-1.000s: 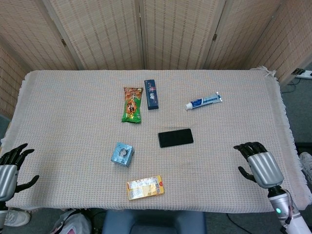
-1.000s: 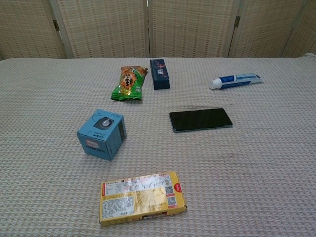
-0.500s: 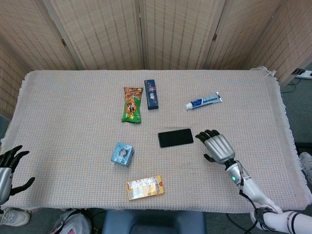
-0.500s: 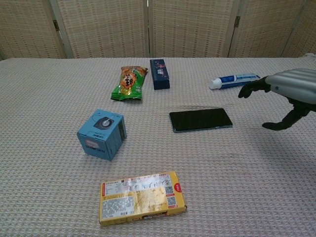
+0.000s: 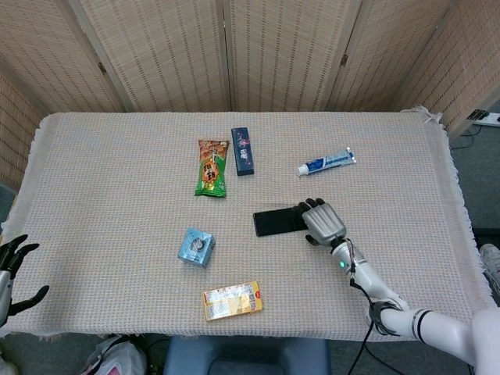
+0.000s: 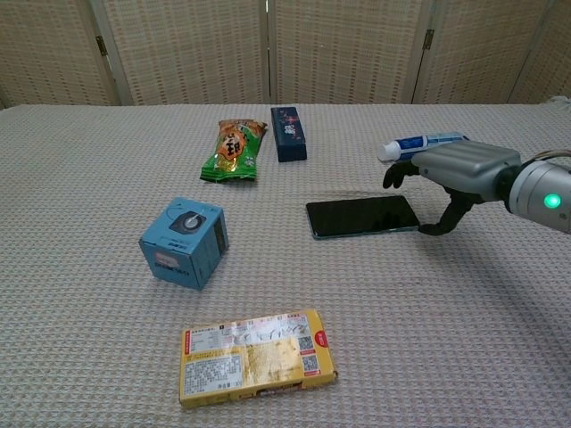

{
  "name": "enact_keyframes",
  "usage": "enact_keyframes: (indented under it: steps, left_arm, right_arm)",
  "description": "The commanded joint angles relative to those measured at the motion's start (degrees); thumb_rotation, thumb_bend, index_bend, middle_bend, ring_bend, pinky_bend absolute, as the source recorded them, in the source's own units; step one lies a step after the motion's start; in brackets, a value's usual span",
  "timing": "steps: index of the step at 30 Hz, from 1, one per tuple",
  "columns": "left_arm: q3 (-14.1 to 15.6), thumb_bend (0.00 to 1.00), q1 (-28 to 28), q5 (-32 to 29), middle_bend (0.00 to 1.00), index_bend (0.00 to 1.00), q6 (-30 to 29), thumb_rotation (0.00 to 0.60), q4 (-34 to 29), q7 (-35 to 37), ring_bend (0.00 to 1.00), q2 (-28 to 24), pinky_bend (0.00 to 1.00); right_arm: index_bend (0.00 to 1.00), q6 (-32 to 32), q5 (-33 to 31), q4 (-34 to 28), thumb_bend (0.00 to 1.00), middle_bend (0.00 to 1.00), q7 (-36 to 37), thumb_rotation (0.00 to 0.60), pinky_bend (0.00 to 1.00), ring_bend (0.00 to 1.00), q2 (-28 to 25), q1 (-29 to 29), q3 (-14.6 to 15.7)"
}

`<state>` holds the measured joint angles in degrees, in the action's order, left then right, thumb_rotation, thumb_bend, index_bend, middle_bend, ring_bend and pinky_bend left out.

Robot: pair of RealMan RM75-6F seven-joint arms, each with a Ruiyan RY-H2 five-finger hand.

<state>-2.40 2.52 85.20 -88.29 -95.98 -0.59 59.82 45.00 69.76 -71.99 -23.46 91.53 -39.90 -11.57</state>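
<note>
The right hand (image 6: pixel 455 169) hovers palm-down at the black phone's (image 6: pixel 362 216) right end, fingers (image 6: pixel 393 173) spread and holding nothing (toothpaste tube (image 6: pixel 424 144) just beyond them). Left hand (image 5: pixel 9 269) hangs off the desk (image 5: pixel 109 195) edge, fingers apart, empty too.

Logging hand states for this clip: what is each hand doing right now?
Left hand: open, holding nothing, at the table's near left edge.
Right hand: open, fingers spread beside the flat black smartphone; contact cannot be told.
</note>
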Motion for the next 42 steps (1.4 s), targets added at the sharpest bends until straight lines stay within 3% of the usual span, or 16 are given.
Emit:
enact_keyframes:
  steps: [1, 22, 30, 34, 39, 42]
  left_arm:
    - [-0.1, 0.21, -0.1, -0.2, 0.15, 0.23, 0.1, 0.600, 0.2, 0.3, 0.15, 0.0, 0.20]
    - [-0.2, 0.21, -0.5, -1.1, 0.14, 0.23, 0.6, 0.600, 3.5, 3.2, 0.15, 0.7, 0.20]
    - [-0.3, 0.21, -0.7, -1.3, 0.15, 0.23, 0.7, 0.600, 3.9, 3.4, 0.15, 0.8, 0.20]
    - [-0.4, 0.21, -0.8, -1.3, 0.14, 0.23, 0.5, 0.600, 4.1, 3.6, 0.15, 0.8, 0.20]
    - [-0.4, 0.21, -0.9, -1.5, 0.15, 0.23, 0.6, 0.600, 4.3, 3.6, 0.15, 0.8, 0.20]
    - [-0.4, 0.21, -0.9, -1.2, 0.15, 0.23, 0.5, 0.600, 4.2, 3.6, 0.15, 0.8, 0.20]
  right_arm:
    - [0.21, -1.2, -1.2, 2.3, 0.21, 0.22, -0.4, 0.600, 0.24, 0.16, 2.1, -1.6, -0.2]
    - [0.24, -1.9, -4.7, 7.1, 0.25, 0.28, -3.4, 0.600, 0.24, 0.16, 6.6, -5.9, 1.6]
    - [0.29, -3.0, -6.3, 8.6, 0.36, 0.32, -4.7, 0.600, 0.24, 0.16, 7.5, -7.5, 1.7]
    - [0.32, -3.2, -6.9, 8.1, 0.48, 0.34, -4.4, 0.600, 0.24, 0.16, 7.2, -8.0, 1.5]
    - [0.38, -3.8, -7.9, 4.3, 0.62, 0.38, -4.4, 0.600, 0.24, 0.20, 4.0, -7.8, 2.2]
    - [0.39, -3.9, -8.6, 0.5, 0.66, 0.40, -4.7, 0.600, 0.24, 0.21, 1.2, -7.4, 2.9]
